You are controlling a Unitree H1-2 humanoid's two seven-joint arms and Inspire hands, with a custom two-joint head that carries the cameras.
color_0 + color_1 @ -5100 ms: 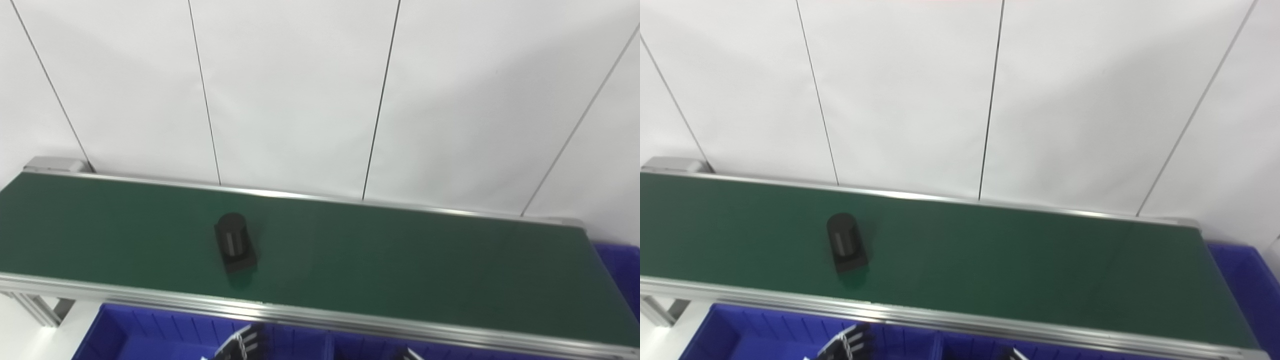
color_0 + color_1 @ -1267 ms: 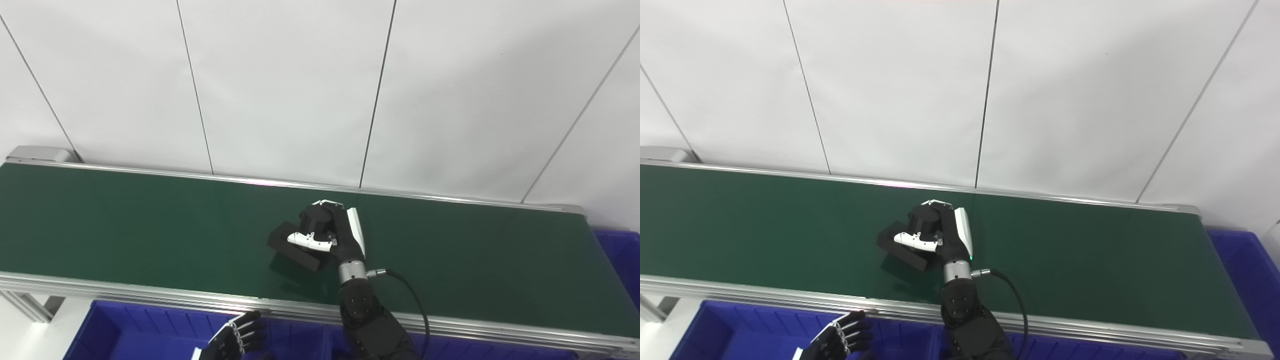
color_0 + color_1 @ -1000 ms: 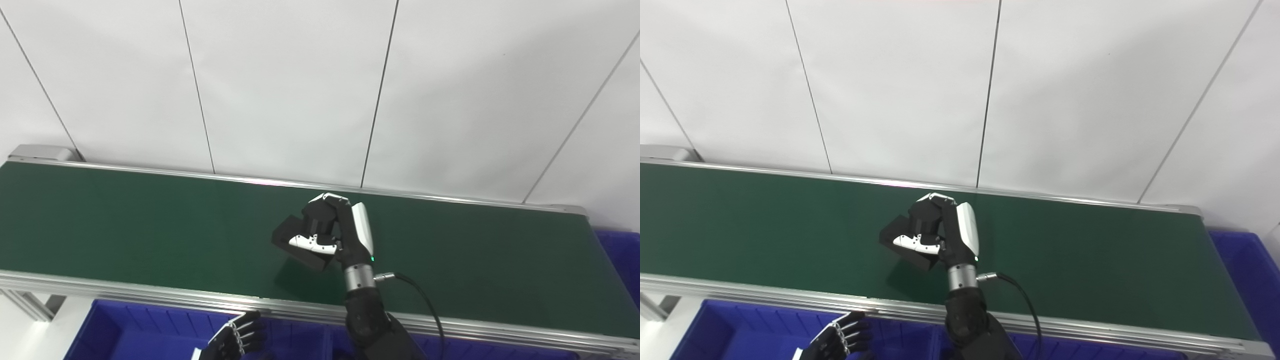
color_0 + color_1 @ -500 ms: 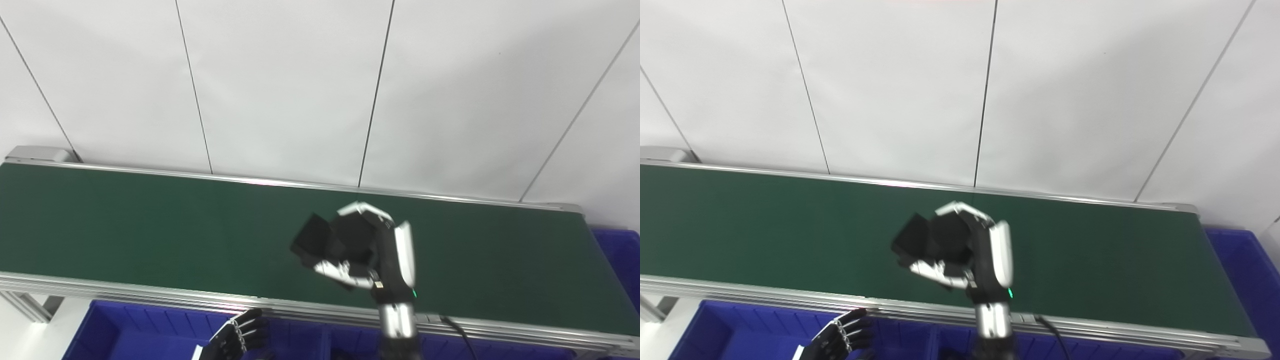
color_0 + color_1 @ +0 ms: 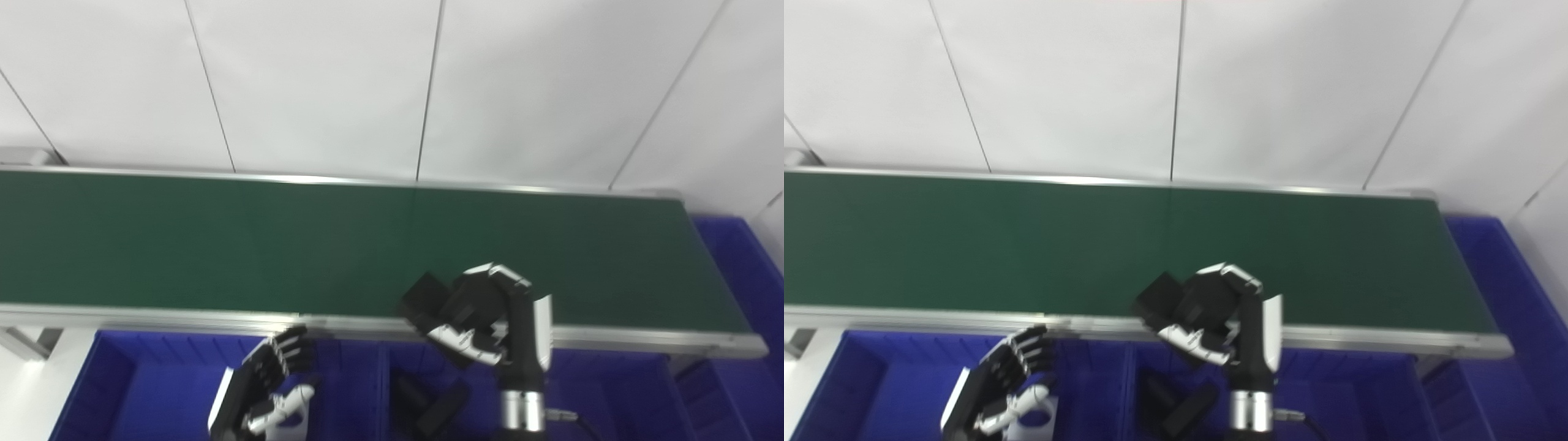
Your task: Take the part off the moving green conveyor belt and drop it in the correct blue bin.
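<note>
Left hand: black with white trim, low in the frame over the left blue bin, fingers spread apart and lightly curled, holding nothing. Left blue bin: ribbed inner wall, interior partly hidden by that hand. Middle blue bin: just right of a divider from the left one, holding dark parts on its floor, blurred, shapes not clear. Right hand: black with white plates, raised upright on a silver wrist above the middle blue bin at the belt's near rail, fingers and thumb wrapped around the part. Part: matte black, blocky, with a squared end jutting to the left out of the grip; the remainder is covered by the fingers, so its full form cannot be told; carried clear of the belt, over the near rail and the bin's back edge. Green conveyor belt: dark green, flat, running left to right between silver rails. End blue bin: beyond the belt's right end, only partly in view. White panelled wall: behind the belt, with thin dark seams.
</note>
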